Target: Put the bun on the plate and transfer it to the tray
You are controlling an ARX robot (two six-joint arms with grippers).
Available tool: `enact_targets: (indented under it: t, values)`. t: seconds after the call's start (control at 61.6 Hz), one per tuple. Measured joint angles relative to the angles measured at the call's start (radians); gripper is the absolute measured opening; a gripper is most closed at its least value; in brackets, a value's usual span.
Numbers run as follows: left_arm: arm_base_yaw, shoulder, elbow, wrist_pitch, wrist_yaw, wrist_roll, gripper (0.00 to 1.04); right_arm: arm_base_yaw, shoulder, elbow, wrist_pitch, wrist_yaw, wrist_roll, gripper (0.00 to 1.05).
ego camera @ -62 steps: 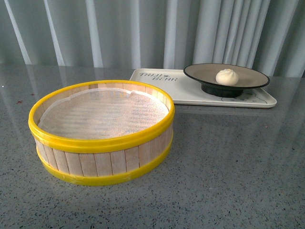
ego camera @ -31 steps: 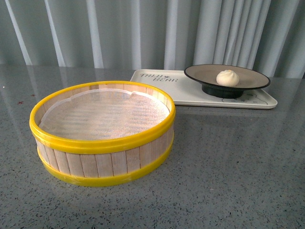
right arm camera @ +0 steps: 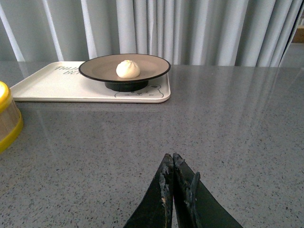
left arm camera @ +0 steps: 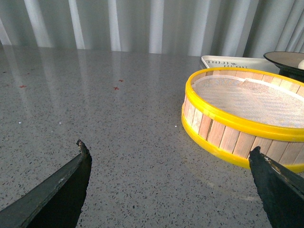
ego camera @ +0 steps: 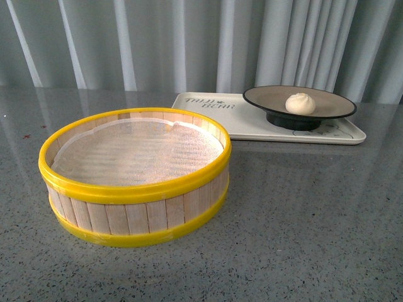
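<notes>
Both end effectors held nothing: the left end effector (left arm camera: 168, 159) had its fingers spread wide over bare tabletop (left arm camera: 95, 123), the right end effector (right arm camera: 174, 164) had its tips pressed together. Ahead of the right end effector, well apart, the bun (right arm camera: 128, 69) sat on the plate (right arm camera: 152, 64), which stood on the tray (right arm camera: 47, 83); the task looked finished. Such a bun would probably be light, soft and easily dented, best pinched low on its sides; the plate seemed stiff, graspable at its overhanging rim. Beside the left end effector stood a yellow-rimmed steamer basket (left arm camera: 223, 135), its wall the nearest edge. Open tabletop lay around the right end effector
</notes>
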State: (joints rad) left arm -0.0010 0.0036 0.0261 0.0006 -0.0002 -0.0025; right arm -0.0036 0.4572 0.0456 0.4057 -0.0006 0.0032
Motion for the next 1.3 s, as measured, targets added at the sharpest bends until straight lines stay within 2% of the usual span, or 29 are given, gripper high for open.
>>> enact_targets:
  t: [0.179,0.78,0.812,0.877,1.088,1.299]
  values:
    - [0.0,0.0,0.0,0.0,0.0,0.0,0.98,0.0,-0.064,-0.041,-0.014,0.0,0.0,0.02]
    - [0.0,0.0,0.0,0.0,0.0,0.0,0.98,0.001,-0.275,-0.041,-0.221,0.0,0.0,0.02]
    - [0.0,0.0,0.0,0.0,0.0,0.0,0.98,0.001,-0.293,-0.041,-0.239,0.0,0.0,0.02]
    - [0.0,0.0,0.0,0.0,0.0,0.0,0.98,0.001,-0.414,-0.04,-0.394,0.0,-0.001,0.02]
    - [0.0,0.0,0.0,0.0,0.0,0.0,0.98,0.001,-0.453,-0.04,-0.404,0.0,-0.001,0.02]
    - [0.0,0.0,0.0,0.0,0.0,0.0,0.98,0.001,-0.453,-0.04,-0.405,0.0,-0.002,0.35]
